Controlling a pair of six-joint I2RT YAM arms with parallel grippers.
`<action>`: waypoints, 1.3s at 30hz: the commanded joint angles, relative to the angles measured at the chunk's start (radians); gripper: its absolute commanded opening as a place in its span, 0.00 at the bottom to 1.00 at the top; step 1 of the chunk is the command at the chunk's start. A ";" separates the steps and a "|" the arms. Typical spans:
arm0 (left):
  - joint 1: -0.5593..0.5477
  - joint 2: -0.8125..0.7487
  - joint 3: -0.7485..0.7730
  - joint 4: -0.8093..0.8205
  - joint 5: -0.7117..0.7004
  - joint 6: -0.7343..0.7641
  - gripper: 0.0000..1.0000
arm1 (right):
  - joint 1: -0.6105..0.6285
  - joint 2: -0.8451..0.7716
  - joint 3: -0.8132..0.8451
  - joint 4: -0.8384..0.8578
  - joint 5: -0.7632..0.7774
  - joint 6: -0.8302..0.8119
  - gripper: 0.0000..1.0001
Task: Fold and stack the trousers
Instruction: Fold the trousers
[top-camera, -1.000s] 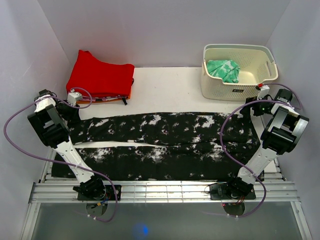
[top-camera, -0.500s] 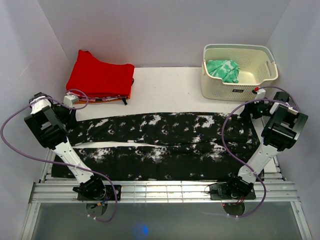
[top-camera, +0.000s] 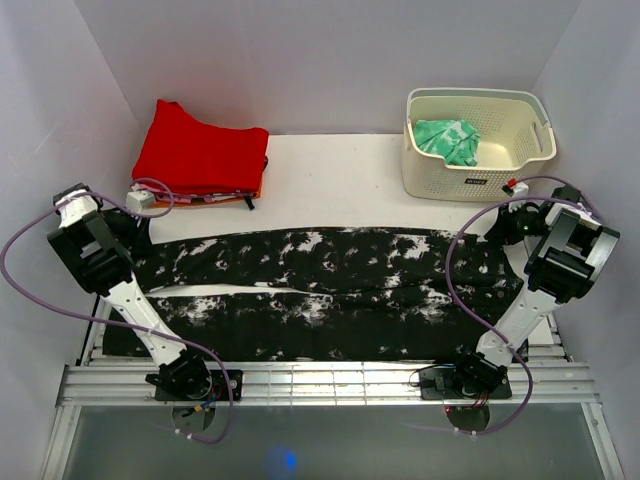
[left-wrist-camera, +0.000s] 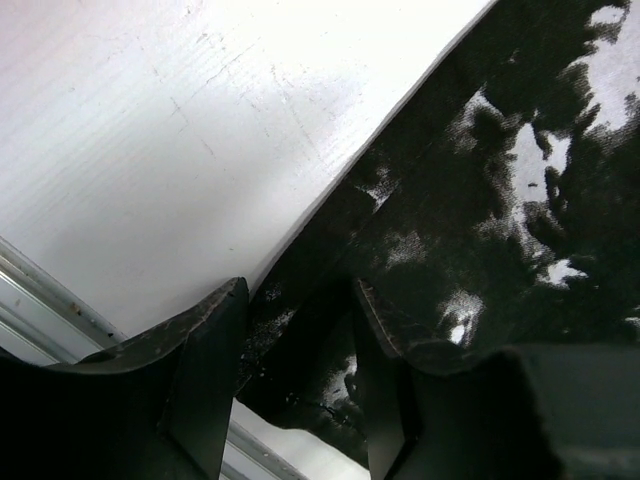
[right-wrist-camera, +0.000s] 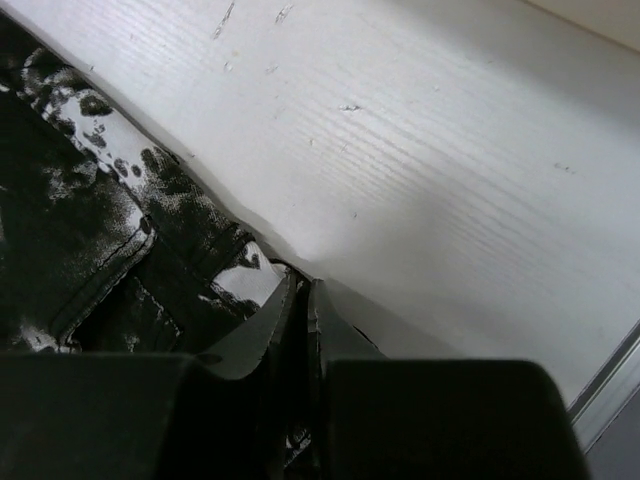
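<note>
Trousers (top-camera: 330, 260) edge newly pinched by right gripper (right-wrist-camera: 301, 292)

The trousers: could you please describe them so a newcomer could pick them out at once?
On the white table, look at the near half. The trousers lie flat there, legs stretched side to side. They alone are black with white splatter; the garment at far left is plain red, the cloth in the basket green.

The white table (top-camera: 330, 170) bears the trousers (top-camera: 320, 290) (spread flat), red garment (top-camera: 200, 155) and basket (top-camera: 440, 180).
</note>
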 joint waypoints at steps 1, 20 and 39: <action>0.021 0.009 0.024 -0.056 0.057 0.064 0.56 | -0.023 -0.059 0.055 -0.157 -0.041 -0.045 0.08; 0.019 -0.041 0.016 -0.041 0.145 0.093 0.00 | -0.046 -0.061 0.305 -0.473 -0.108 -0.165 0.08; 0.010 -0.201 -0.137 0.171 0.162 0.105 0.00 | -0.043 -0.029 0.406 -0.433 -0.022 -0.134 0.08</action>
